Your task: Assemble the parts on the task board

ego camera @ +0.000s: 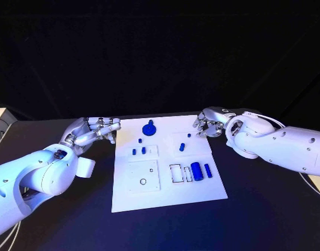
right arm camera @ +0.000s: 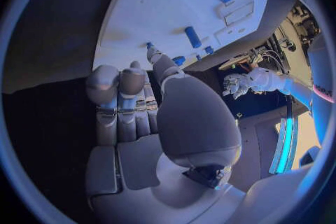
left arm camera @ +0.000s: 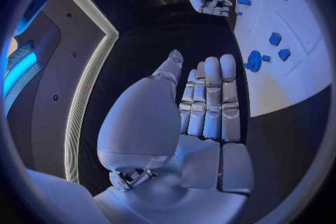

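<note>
Neither hand has hold of anything: the left hand [ego camera: 96,130] hovers just beside the board [ego camera: 167,196] at its far left corner with fingers stretched out and close together, and the right hand [ego camera: 209,124] sits at the board's far right corner with fingers curled inward, empty as far as its wrist view shows. The parts lie untouched on the board: a round knobbed piece [ego camera: 149,128] near its far edge, small pegs [ego camera: 139,151] left of centre, a peg [ego camera: 181,147] right of centre, and a cylinder [ego camera: 196,171] with a slimmer bar [ego camera: 207,170] toward its right edge. The likely trouble is the pegs; they look small against those broad fingers, so a reach could knock one over or roll it off the board. The cylinder could roll if nudged. Whether the pegs stand in holes or lie loose is hard to make out, and the right hand's fingertips are partly hidden behind its own palm.
</note>
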Action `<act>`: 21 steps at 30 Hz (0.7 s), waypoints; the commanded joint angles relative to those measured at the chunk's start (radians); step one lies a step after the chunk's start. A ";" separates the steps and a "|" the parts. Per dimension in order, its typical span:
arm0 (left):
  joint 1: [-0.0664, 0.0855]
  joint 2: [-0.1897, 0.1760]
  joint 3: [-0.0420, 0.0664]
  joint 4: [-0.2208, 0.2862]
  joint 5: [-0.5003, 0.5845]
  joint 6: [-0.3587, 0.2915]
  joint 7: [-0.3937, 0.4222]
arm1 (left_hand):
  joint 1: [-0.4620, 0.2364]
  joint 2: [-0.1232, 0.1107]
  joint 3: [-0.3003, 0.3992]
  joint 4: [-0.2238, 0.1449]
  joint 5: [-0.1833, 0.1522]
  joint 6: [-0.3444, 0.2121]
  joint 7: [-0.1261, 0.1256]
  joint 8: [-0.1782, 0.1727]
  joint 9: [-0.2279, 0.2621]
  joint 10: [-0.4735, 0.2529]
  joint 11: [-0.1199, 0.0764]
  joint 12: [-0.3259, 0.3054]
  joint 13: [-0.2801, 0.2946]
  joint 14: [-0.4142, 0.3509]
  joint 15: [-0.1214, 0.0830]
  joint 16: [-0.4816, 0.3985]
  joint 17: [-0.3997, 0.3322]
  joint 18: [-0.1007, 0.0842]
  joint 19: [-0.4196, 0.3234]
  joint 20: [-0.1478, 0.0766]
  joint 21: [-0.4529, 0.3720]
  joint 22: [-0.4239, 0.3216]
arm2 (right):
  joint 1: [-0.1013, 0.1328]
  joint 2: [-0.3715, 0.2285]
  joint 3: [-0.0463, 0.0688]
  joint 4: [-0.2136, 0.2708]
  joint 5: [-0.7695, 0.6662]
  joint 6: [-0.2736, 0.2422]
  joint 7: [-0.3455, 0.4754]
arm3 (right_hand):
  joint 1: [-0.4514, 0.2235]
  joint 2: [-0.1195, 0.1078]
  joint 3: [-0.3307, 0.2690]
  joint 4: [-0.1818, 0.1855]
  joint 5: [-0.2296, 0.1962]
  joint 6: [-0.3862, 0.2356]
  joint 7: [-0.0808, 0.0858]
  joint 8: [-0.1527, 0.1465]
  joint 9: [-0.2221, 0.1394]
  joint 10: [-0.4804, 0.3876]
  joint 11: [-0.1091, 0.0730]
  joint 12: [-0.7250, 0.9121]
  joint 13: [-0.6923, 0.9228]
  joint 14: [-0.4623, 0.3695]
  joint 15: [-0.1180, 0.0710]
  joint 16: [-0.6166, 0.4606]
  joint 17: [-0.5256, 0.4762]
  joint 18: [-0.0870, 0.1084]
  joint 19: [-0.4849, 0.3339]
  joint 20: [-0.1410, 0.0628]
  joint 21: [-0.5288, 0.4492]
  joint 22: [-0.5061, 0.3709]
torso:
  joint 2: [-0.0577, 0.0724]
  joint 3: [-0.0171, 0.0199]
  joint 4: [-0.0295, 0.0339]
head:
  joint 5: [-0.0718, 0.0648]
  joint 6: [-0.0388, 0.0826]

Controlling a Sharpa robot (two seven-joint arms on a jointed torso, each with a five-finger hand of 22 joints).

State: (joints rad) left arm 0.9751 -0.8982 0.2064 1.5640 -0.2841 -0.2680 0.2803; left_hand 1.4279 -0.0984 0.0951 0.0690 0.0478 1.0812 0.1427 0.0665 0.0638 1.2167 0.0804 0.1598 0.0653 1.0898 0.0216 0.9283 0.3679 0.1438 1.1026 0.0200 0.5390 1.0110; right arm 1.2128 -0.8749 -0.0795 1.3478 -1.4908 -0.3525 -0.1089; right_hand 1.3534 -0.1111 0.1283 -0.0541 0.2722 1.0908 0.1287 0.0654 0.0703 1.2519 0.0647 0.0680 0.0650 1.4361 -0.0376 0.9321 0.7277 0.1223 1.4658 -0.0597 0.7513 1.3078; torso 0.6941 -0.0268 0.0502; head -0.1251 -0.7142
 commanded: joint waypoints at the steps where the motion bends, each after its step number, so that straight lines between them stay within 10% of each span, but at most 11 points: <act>1: -0.003 -0.004 0.003 0.009 0.040 0.034 0.035 | 0.011 0.014 0.000 -0.002 0.004 -0.004 0.002 0.004 0.001 -0.009 0.002 -0.004 -0.001 0.004 -0.001 -0.008 0.003 -0.006 0.008 0.000 -0.006 -0.002 | -0.007 0.013 0.000 0.002 -0.090 -0.010 -0.060 | 0.004 -0.013 0.031 -0.004 -0.002 0.005 0.009 -0.003 -0.001 -0.031 0.009 -0.006 -0.003 -0.001 0.011 0.000 -0.003 0.019 0.061 0.011 -0.008 0.032 | -0.001 -0.0012 0.0001 | 0.004 0.000; 8: -0.006 -0.008 0.006 0.013 0.041 0.038 0.038 | 0.022 0.019 0.008 -0.009 0.004 -0.005 0.004 0.004 0.000 -0.019 0.006 -0.010 -0.001 -0.008 0.003 -0.036 -0.003 -0.007 -0.002 0.005 -0.027 -0.013 | -0.019 0.041 -0.001 -0.010 -0.118 -0.020 -0.084 | -0.024 -0.042 0.132 -0.015 -0.001 0.009 0.014 -0.003 -0.001 -0.064 0.020 -0.006 -0.004 -0.005 0.019 0.013 -0.020 0.031 0.060 0.022 -0.011 0.000 | -0.001 -0.0034 0.0037 | 0.004 -0.003; 21: -0.006 -0.013 0.007 0.018 0.042 0.036 0.038 | 0.021 0.020 0.018 -0.015 0.004 -0.004 0.005 0.004 0.000 -0.018 0.006 -0.014 -0.001 0.001 0.003 -0.065 0.003 -0.005 0.011 0.007 -0.054 -0.025 | -0.034 0.083 -0.003 -0.040 -0.126 -0.004 -0.091 | -0.030 -0.039 0.142 -0.016 -0.002 0.012 0.016 -0.003 -0.001 -0.087 0.026 -0.007 -0.005 -0.009 0.024 0.018 -0.030 0.036 0.059 0.026 -0.016 -0.020 | -0.002 -0.0028 0.0036 | 0.004 -0.012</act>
State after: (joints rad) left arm 0.9700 -0.9115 0.2128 1.5785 -0.2510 -0.2488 0.3013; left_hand 1.4450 -0.0813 0.1079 0.0564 0.0478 1.0812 0.1426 0.0665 0.0637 1.2059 0.0841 0.1503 0.0650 1.0862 0.0252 0.8662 0.3700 0.1438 1.1097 0.0271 0.4894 0.9872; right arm 1.1808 -0.7957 -0.0821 1.3120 -1.5920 -0.3622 -0.1870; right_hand 1.3281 -0.1439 0.2641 -0.0692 0.2723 1.1009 0.1393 0.0655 0.0698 1.1731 0.0896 0.0638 0.0614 1.4270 -0.0180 0.9460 0.6983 0.1318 1.4679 -0.0403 0.7405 1.2887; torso 0.6930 -0.0298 0.0536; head -0.1215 -0.7247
